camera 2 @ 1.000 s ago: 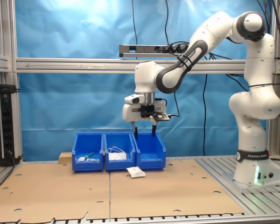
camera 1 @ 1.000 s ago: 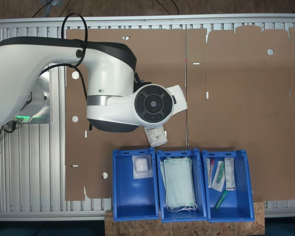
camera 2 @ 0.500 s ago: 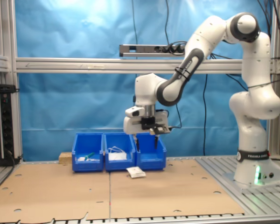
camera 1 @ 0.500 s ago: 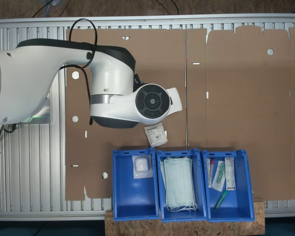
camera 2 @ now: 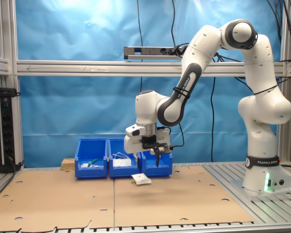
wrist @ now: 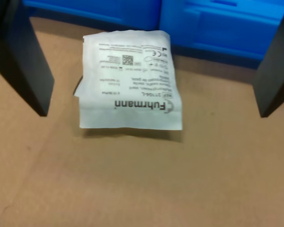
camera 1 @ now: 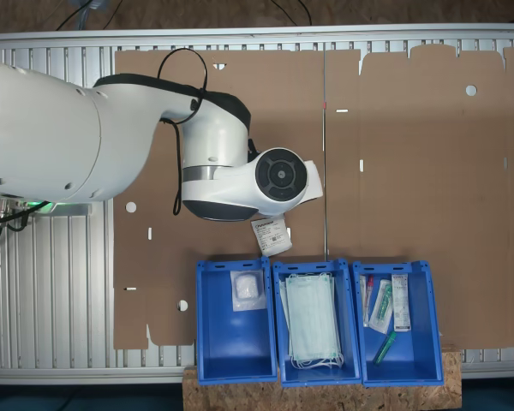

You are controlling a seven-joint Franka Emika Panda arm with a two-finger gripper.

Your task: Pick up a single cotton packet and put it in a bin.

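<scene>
A small white cotton packet with black print lies flat on the cardboard just in front of the blue bins; in the second exterior view the packet sits on the table surface. My gripper hangs open a short way above it. In the wrist view the packet lies between the two dark fingers, with the gripper not touching it. The bin at the first exterior view's left holds one white packet. In the second exterior view this bin stands behind the gripper.
The middle blue bin holds pale green face masks, and the third bin holds syringe packs. The bins rest against a chipboard block. Brown cardboard covers the table, and the robot base stands at the second exterior view's right.
The arm has lowered the open gripper from above the bins' height down close over the packet on the cardboard. The packet has not moved.
</scene>
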